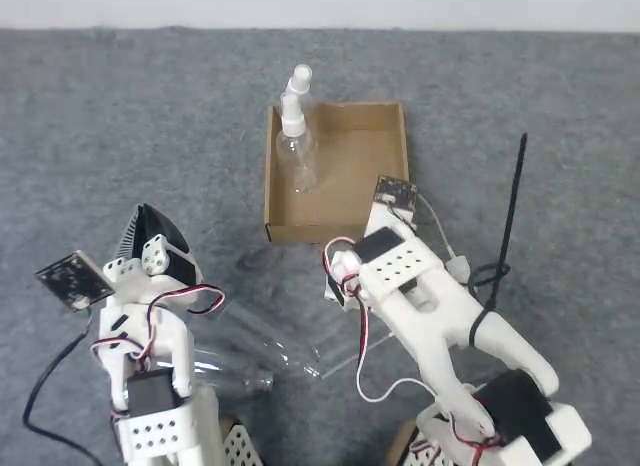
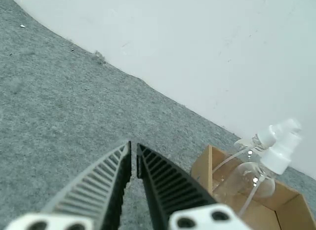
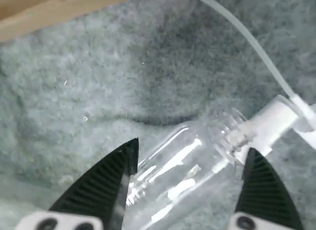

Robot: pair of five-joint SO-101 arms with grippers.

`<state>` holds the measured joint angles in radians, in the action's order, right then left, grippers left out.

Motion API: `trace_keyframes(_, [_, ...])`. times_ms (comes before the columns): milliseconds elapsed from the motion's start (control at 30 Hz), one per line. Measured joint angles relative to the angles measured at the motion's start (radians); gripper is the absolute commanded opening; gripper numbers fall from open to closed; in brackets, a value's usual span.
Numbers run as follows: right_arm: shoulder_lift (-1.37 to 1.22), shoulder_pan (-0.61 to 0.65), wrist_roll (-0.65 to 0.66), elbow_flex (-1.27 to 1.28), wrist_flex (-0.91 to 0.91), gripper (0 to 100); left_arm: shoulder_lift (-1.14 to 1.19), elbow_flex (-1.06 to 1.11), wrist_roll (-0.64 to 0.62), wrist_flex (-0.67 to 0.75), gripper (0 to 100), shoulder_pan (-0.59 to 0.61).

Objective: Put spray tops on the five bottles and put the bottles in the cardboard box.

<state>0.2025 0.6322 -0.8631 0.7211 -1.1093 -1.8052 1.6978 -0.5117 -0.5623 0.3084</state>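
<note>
two boxed, rest loose
capped bottles (image 1: 298, 154) standing in cardboard box (image 1: 405, 161) corner; clear bottle (image 3: 182, 163) flat outside, spray top (image 3: 269, 122) at neck

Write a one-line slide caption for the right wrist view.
Open right gripper straddles a clear bottle lying on carpet, spray top at its neck.

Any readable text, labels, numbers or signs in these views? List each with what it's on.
No text can be read.
The box is plain cardboard with no print.
The standing bottles are clear and carry no labels.
The lying bottle is clear and carries no label.
Any marks on the arm boards are too small to read.
</note>
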Motion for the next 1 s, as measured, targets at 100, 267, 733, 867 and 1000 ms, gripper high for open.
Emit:
trace_keyframes(100, [0.009,0.0,-0.008,0.005,0.021,19.7,0.0,0.0,0.0,0.0,2,0.0])
trace_keyframes(267, [0.012,-0.005,-0.008,0.006,0.043,0.1,0.0,0.0,0.0,0.0,2,0.0])
trace_keyframes(733, [0.012,-0.006,0.121,0.005,0.017,3.7,0.0,0.0,0.0,0.0,2,0.0])
trace_keyframes(867, [0.012,-0.002,0.238,-0.051,-0.089,3.7,0.0,0.0,0.0,0.0,2,0.0])
trace_keyframes(1000, [0.012,-0.002,0.373,-0.129,-0.161,3.7,0.0,0.0,0.0,0.0,2,0.0])
